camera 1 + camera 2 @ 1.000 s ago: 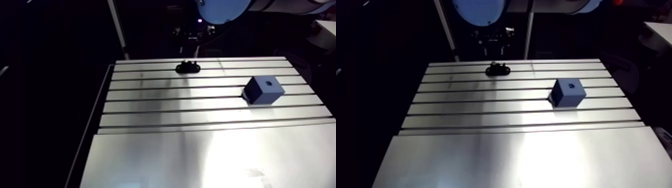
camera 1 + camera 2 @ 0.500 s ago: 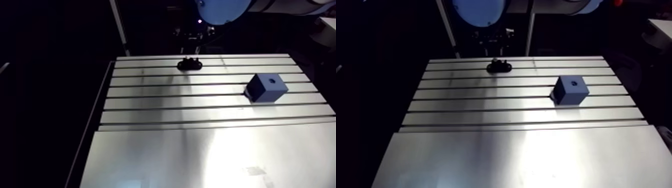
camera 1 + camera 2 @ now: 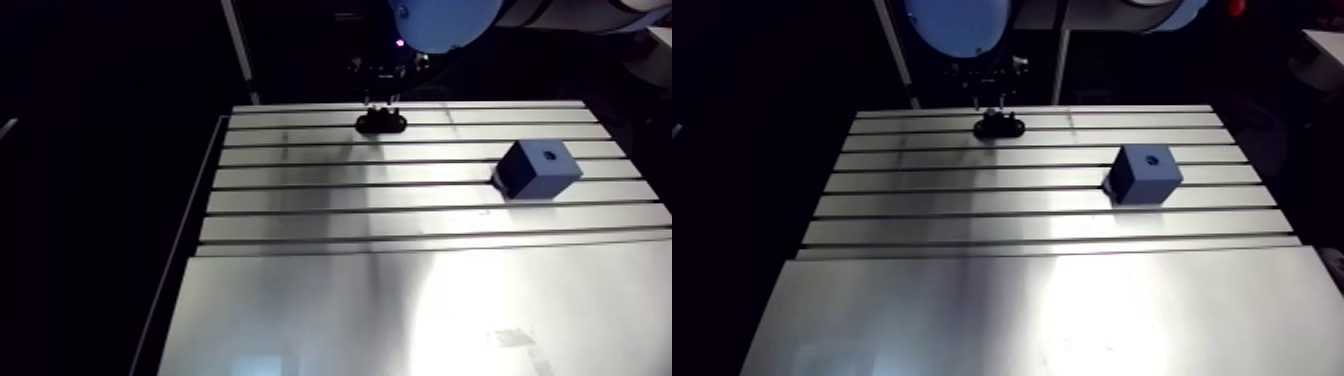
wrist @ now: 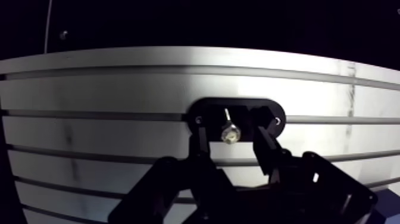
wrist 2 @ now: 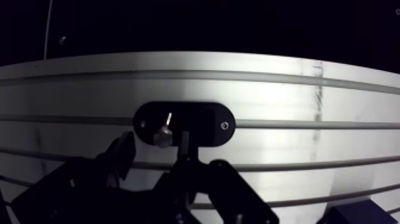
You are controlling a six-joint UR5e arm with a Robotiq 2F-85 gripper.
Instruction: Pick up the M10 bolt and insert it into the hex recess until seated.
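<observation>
The gripper (image 4: pixel 230 124) is being held low over a black oval holder (image 4: pixel 271 110), which is being carried on the far part of the slotted metal surface (image 3: pixel 400 300), close to its far edge. In the wrist view the fingers (image 4: pixel 200 140) are being kept spread, one on each side of the bolt (image 5: pixel 162 137), and a gap is being left on both sides, so nothing is being pinched. The bolt is being kept in the middle of the holder, between the spread fingers; its bright head is being turned toward the wrist camera, with the thin shank running away from it, and whether it is being stood fully upright or slightly tilted cannot be told. A small screw is being shown at each end of the holder. A blue block (image 3: pixel 538 168) is being carried on the same surface, well apart from the holder, several slots nearer the arm camera and toward the right of the arm view. A small dark hole (image 3: pixel 546 155) is being shown in the block's top face, though its hex outline cannot be made out. The wide smooth part of the surface nearest the arm camera is being lit brightly
</observation>
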